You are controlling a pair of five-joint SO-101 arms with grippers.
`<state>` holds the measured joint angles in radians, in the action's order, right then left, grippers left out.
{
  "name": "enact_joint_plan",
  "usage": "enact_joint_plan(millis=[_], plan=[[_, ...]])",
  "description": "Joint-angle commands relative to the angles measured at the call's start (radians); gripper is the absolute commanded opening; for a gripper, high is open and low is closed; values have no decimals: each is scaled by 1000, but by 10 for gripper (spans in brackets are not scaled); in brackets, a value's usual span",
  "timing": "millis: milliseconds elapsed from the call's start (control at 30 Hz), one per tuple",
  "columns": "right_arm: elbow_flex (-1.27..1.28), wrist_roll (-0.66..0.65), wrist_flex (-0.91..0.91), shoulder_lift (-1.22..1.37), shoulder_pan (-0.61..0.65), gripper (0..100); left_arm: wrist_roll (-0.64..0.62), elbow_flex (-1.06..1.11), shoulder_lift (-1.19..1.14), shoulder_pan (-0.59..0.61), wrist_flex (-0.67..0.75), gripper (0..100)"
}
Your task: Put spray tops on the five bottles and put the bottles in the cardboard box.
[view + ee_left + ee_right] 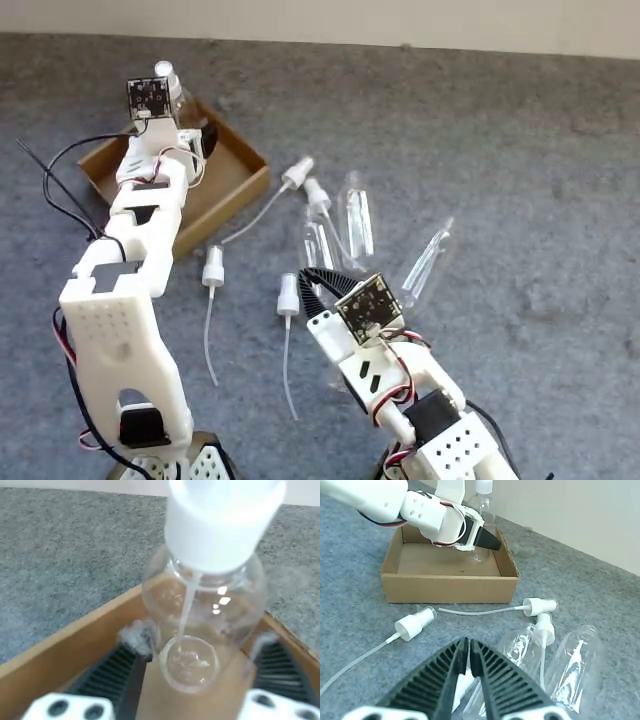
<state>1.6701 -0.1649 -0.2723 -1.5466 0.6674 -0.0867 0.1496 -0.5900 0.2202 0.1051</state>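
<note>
A clear bottle [205, 595] with a white spray top [220, 520] stands upright over the cardboard box [75, 645], and my left gripper [200, 675] is shut on its lower body. The high view has this bottle [172, 85] at the box's [235, 160] far corner. My right gripper [469, 650] is shut on nothing, low over the loose parts at centre [315, 285]. Three bare bottles [358, 215] [318, 245] [425, 262] lie on the carpet. Loose spray tops with long tubes lie around them [297, 172] [213, 268] [288, 295].
The grey carpet [520, 150] spreads open to the right and far side. The left arm's body [140, 230] stretches along the box's near side. A pale wall [580, 515] rises behind the box [450, 587].
</note>
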Motion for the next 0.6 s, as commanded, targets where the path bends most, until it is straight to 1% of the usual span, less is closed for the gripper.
enact_joint_plan(millis=[0, 100, 367, 567], plan=[[156, -11, 25, -8, -13, 5, 8, -16, 44, 4, -55, 325], [156, -11, 25, -8, -13, 5, 8, -5, 87, 5, -91, 325], [156, -11, 25, -8, -13, 5, 8, -5, 222, 5, -239, 326], [156, -11, 25, -8, -13, 5, 8, -5, 341, 5, -425, 326]])
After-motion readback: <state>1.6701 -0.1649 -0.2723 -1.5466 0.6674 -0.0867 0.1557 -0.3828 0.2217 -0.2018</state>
